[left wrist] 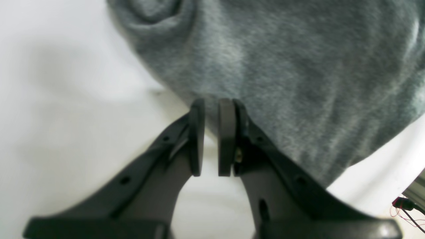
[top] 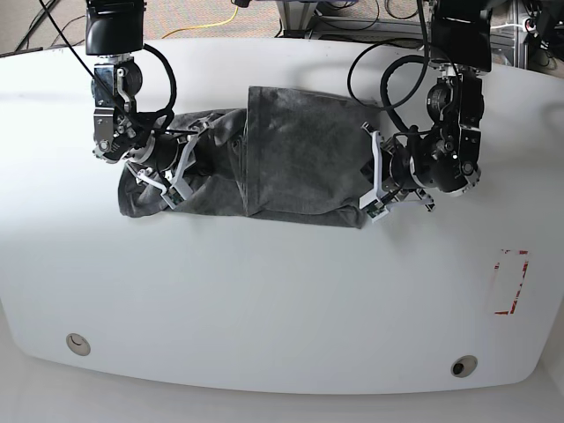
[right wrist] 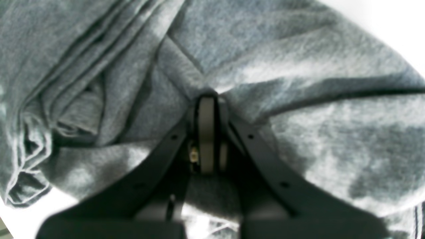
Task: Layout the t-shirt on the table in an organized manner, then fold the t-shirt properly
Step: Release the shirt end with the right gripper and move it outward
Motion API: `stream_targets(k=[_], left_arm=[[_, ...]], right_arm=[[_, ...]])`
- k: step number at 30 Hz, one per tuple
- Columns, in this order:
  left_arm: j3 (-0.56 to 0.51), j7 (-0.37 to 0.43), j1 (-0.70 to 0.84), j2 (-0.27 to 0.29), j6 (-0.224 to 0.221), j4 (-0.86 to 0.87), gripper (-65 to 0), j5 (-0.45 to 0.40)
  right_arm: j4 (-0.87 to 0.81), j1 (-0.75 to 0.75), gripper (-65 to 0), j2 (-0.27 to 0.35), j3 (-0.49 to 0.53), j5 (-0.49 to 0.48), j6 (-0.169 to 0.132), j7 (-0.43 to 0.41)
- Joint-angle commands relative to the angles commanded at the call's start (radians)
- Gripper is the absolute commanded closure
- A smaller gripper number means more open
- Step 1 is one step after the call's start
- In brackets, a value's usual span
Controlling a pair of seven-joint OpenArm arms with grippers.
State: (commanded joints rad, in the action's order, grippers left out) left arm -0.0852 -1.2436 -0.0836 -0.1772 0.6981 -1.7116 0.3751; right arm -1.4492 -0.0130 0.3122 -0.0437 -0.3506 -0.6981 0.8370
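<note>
The t-shirt [top: 291, 159], a plain dark heather-grey garment of soft wrinkled knit cloth, lies as a partly folded band across the far half of the large glossy white table [top: 264, 300]. A flatter folded panel of it sits in the middle, and a more bunched, creased portion trails toward the base view's left side.

The right gripper [right wrist: 207, 99], a black two-fingered claw, sits on that bunched end of the t-shirt. In the right wrist view its jaws are pressed together with a pinch of grey cloth gathered at their tips, and folds radiate outward from that spot. A hemmed edge of the shirt curls just beside it, toward the table's bare surface.

The left gripper [left wrist: 212, 109] is at the opposite end of the t-shirt, on the base view's right. Its grey pads [left wrist: 226, 139] stand slightly apart with a narrow slot between them, holding nothing; the tips just reach the rounded edge of the cloth, with white table showing beneath.

A red-tape rectangle [top: 509, 282] marks the table well apart from the t-shirt, toward the near right corner. Two round grommet holes [top: 78, 342] lie along the near edge, far from the shirt.
</note>
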Motion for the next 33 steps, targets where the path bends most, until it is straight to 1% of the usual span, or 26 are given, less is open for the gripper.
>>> stream_targets(k=[5, 7, 13, 16, 17, 18, 19, 21, 22, 24, 26, 28, 29, 30, 33], left_arm=[[-0.031, 0.003, 0.008, -0.005, 0.000, 0.028, -6.1, -0.049], [-0.043, 0.006, 0.006, -0.003, 0.000, 0.058, -6.1, -0.052], [-0.048, 0.066, 0.006, -0.003, 0.000, 0.152, -6.1, -0.052], [-0.048, 0.097, 0.006, -0.003, 0.000, 0.209, -6.1, -0.054], [-0.048, 0.103, 0.006, -0.003, 0.000, 0.224, -6.1, -0.054], [-0.048, 0.112, 0.006, -0.003, 0.000, 0.239, -6.1, -0.057], [-0.048, 0.115, 0.006, -0.003, 0.000, 0.249, -6.1, -0.060], [-0.048, 0.126, 0.006, -0.003, 0.000, 0.273, -6.1, -0.069], [-0.048, 0.129, 0.006, -0.003, 0.000, 0.279, -6.1, -0.071], [-0.048, 0.129, 0.006, -0.003, 0.000, 0.288, -6.1, -0.074], [-0.048, 0.129, 0.006, -0.006, 0.000, 0.292, -6.1, -0.074], [-0.048, 0.129, 0.008, -0.006, 0.000, 0.292, -6.1, -0.074], [-0.048, 0.129, 0.008, -0.006, 0.000, 0.292, -6.1, -0.074], [-0.048, 0.129, 0.008, -0.008, 0.000, 0.292, -6.1, -0.074], [-0.046, 0.129, 0.008, -0.008, 0.000, 0.292, -6.1, -0.074]], right_arm=[[0.000, 0.002, -1.7, -0.002, 0.000, 0.000, 0.000, 0.000], [0.000, 0.003, -1.7, -0.002, 0.002, 0.000, 0.000, 0.000], [-0.008, 0.006, -2.1, -0.002, 0.003, -0.003, 0.000, 0.000], [-0.054, 0.008, -3.5, -0.002, 0.003, -0.011, 0.000, 0.000], [-0.074, 0.008, -5.4, -0.002, 0.002, -0.011, 0.000, 0.000], [-0.107, 0.006, -10.0, -0.002, -0.002, -0.011, 0.000, 0.005], [-0.121, 0.006, -12.4, -0.003, -0.003, -0.011, 0.000, 0.012], [-0.198, 0.006, -24.4, -0.005, -0.017, -0.012, 0.000, 0.055], [-0.226, 0.006, -28.1, -0.008, -0.028, -0.012, 0.000, 0.075], [-0.305, 0.008, -36.8, -0.043, -0.069, -0.014, 0.000, 0.130], [-0.390, 0.011, -45.3, -0.086, -0.138, -0.012, 0.000, 0.193], [-0.446, 0.031, -50.9, -0.112, -0.187, -0.012, 0.000, 0.250], [-0.456, 0.038, -52.6, -0.118, -0.201, -0.012, 0.000, 0.269], [-0.470, 0.060, -56.9, -0.129, -0.232, -0.012, 0.000, 0.322], [-0.477, 0.110, -63.1, -0.133, -0.310, -0.014, 0.000, 0.411]])
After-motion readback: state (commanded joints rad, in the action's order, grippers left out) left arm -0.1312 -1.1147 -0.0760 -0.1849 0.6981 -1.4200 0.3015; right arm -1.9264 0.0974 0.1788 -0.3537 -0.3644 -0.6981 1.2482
